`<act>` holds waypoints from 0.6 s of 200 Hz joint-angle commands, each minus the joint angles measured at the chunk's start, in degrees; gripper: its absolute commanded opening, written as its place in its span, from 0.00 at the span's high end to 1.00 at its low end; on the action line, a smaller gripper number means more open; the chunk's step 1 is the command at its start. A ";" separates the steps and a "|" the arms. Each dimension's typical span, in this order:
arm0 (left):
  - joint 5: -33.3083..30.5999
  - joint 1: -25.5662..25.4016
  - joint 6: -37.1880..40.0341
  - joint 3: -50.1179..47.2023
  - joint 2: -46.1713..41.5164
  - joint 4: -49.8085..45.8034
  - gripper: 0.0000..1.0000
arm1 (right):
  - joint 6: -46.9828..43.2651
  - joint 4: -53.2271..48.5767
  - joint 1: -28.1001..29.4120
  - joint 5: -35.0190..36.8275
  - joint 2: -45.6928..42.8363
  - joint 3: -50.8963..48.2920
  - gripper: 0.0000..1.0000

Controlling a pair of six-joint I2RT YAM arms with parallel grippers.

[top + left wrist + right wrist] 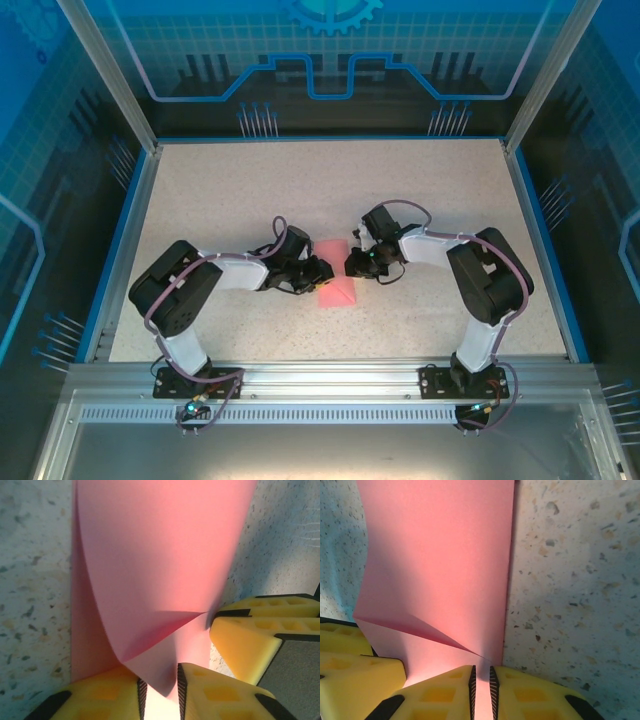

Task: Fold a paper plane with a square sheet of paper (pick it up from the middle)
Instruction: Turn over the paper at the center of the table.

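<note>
Your square sheet of paper (160, 570) shows plain pink-red between yellow fingers (100, 700) with black ribbed pads (141, 695), beige dark-speckled table (30, 580) beneath.

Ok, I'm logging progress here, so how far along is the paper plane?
Done: the square sheet of paper is bent, with a clear diagonal fold. In hand: the right gripper has its jaws part open around it; the left gripper has its jaws around another part of it, grip unclear. Left: nearly everything; no dart shape yet.
</note>
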 commanded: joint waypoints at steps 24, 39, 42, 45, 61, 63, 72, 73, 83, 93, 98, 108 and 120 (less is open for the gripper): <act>-0.63 -0.41 2.28 1.95 -0.67 0.94 0.91 | 1.63 1.14 -1.76 0.01 -6.43 -1.95 0.76; -2.18 -0.31 4.44 2.19 -2.70 -2.04 0.95 | 2.28 0.67 -2.63 1.94 -10.20 -2.91 0.68; -2.52 -0.25 4.93 2.28 -3.24 -3.02 0.95 | 2.42 0.55 -2.85 2.47 -11.13 -3.14 0.66; -3.03 -0.29 5.64 2.43 -3.81 -4.04 0.95 | 2.57 0.33 -3.08 2.90 -11.94 -3.39 0.65; -6.23 -0.29 9.66 3.17 -7.83 -10.42 0.96 | 2.98 -0.80 -4.21 6.03 -16.56 -4.24 0.55; -6.64 -0.30 10.20 3.32 -8.32 -11.34 0.96 | 3.04 -0.91 -4.35 6.51 -17.12 -4.26 0.53; -9.01 -0.26 12.79 4.11 -10.87 -16.00 0.96 | 3.20 -1.79 -4.82 8.96 -19.50 -5.94 0.46; -9.27 -0.25 13.08 4.25 -11.22 -16.58 0.96 | 3.22 -1.86 -4.84 9.29 -19.77 -6.11 0.45; -12.22 -0.31 16.19 5.72 -13.94 -22.46 0.96 | 3.42 -2.41 -5.34 12.03 -22.33 -6.97 0.37; -15.43 -0.25 18.98 7.34 -16.54 -28.02 0.96 | 3.59 -2.87 -5.97 14.27 -24.83 -7.88 0.31; -17.07 -0.28 20.46 8.36 -17.73 -30.56 0.96 | 3.59 -2.99 -6.26 15.25 -26.03 -8.39 0.28; -19.87 -0.27 23.36 10.31 -19.84 -35.71 0.96 | 3.39 -3.08 -6.85 16.62 -28.06 -9.22 0.21; -23.53 -0.31 26.61 13.00 -21.95 -41.34 0.96 | 3.11 -2.92 -7.47 17.64 -30.75 -10.31 0.09</act>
